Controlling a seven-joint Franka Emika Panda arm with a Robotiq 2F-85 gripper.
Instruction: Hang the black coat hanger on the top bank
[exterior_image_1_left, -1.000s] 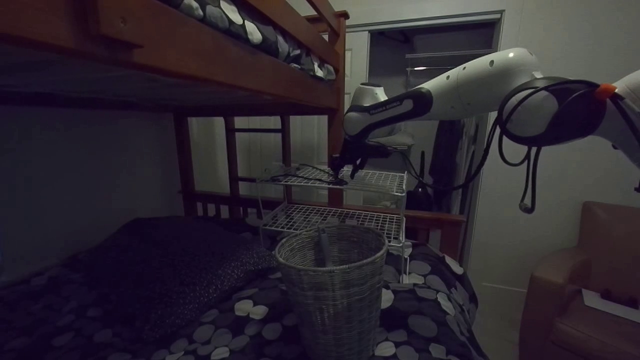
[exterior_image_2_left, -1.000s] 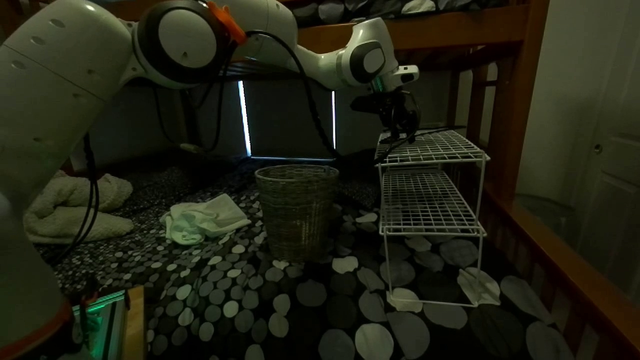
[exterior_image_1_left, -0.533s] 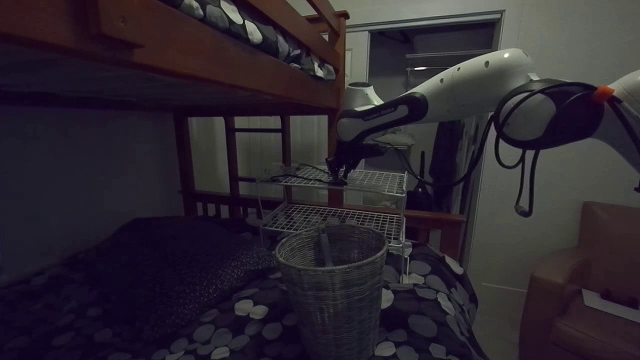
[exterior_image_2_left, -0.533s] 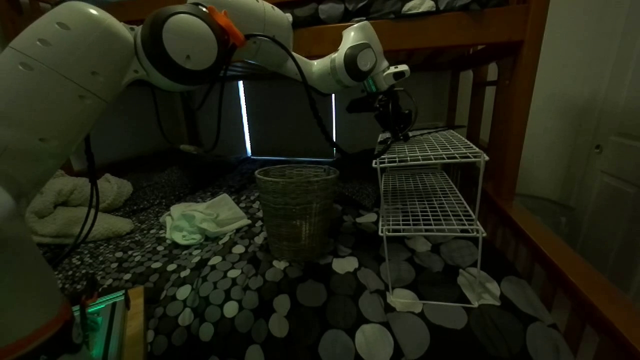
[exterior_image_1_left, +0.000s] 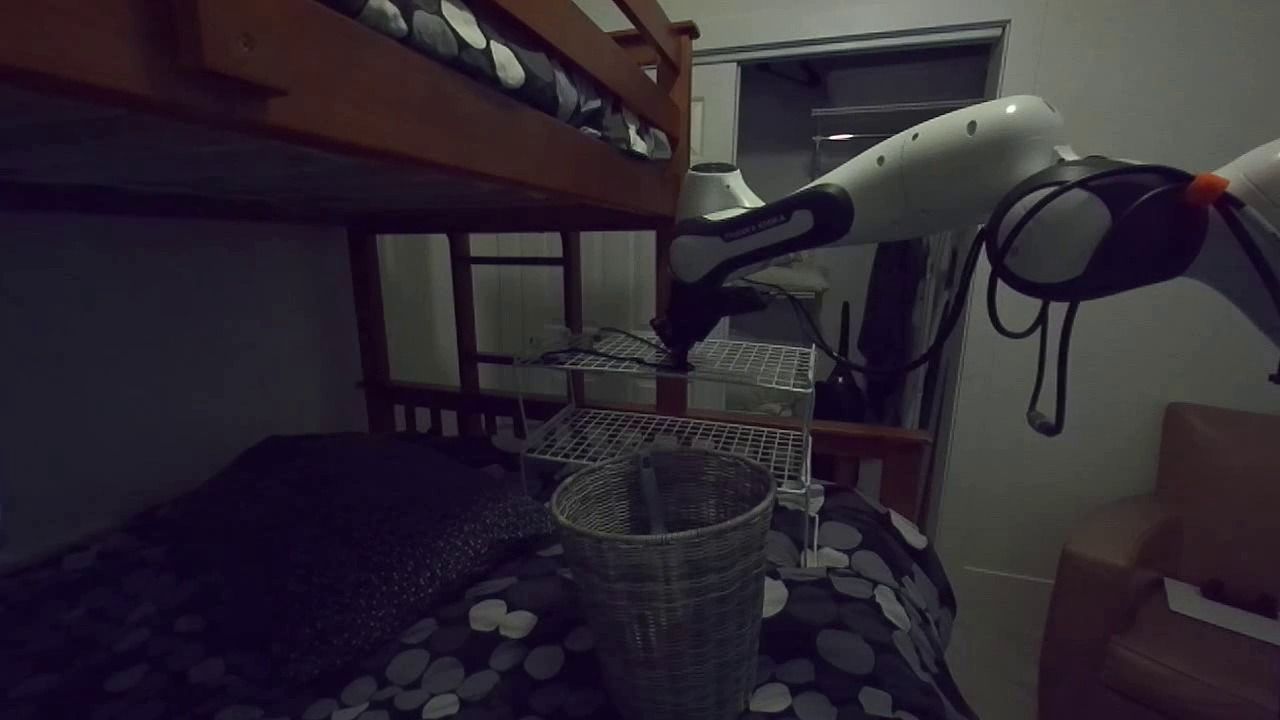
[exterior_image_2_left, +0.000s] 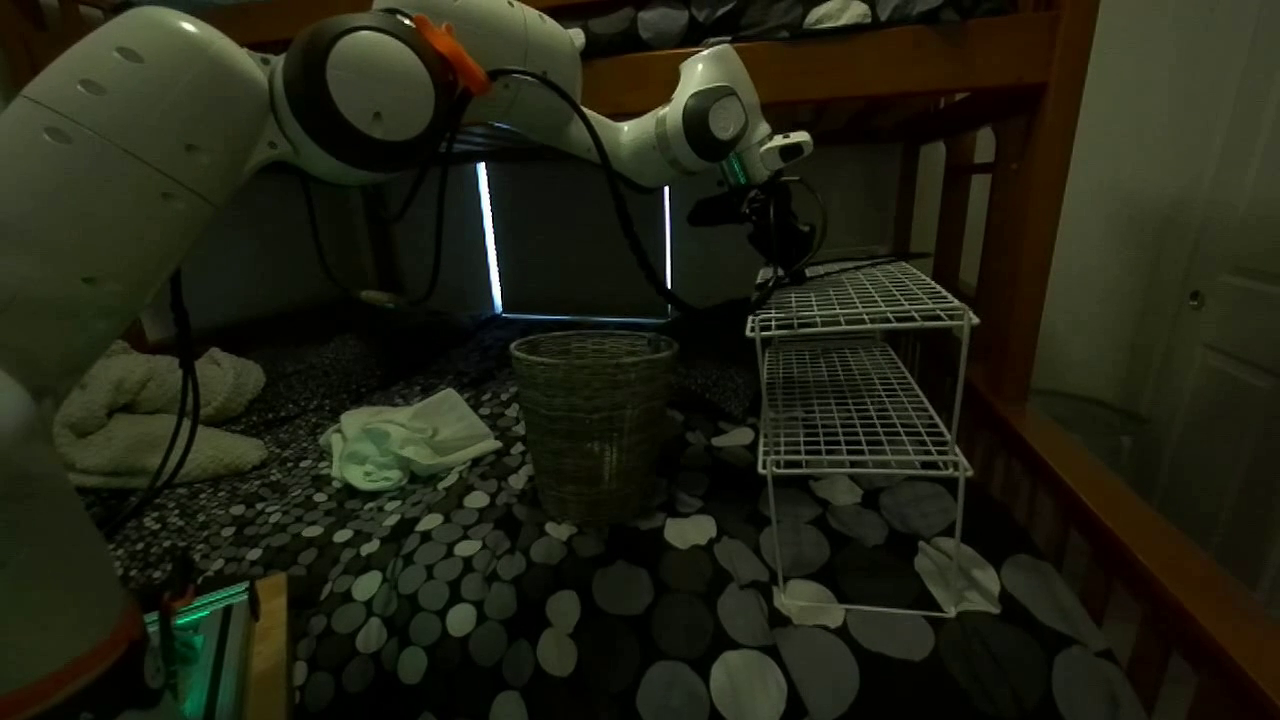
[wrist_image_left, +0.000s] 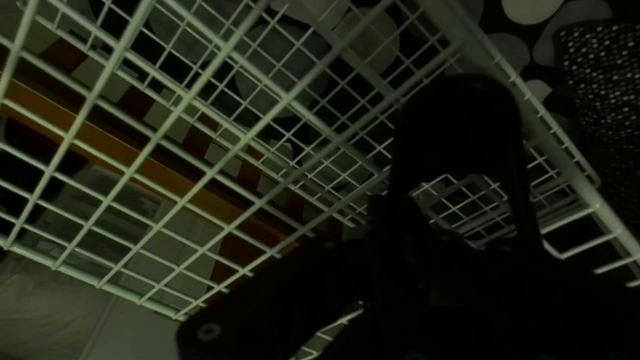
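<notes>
Have the black hanger (exterior_image_1_left: 598, 352) atop the rack (exterior_image_1_left: 760, 365), apparently clenched at one end in the fingers (exterior_image_1_left: 680, 356). Could snag it on the rack by dragging, or twist it loose, gripped off-centre, when lifting to the top bunk (exterior_image_1_left: 450, 130).

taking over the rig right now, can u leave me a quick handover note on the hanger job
Gripper: looks shut on one end of the black coat hanger; too dark to tell how firmly.
Where: the hanger lies on the top shelf of the white wire rack; the top bunk is higher up.
Done: gripper at the hanger, apparently grasped.
Left: lift it off the rack, carry it up, hang it on the top bunk, probably over the rail.
</notes>
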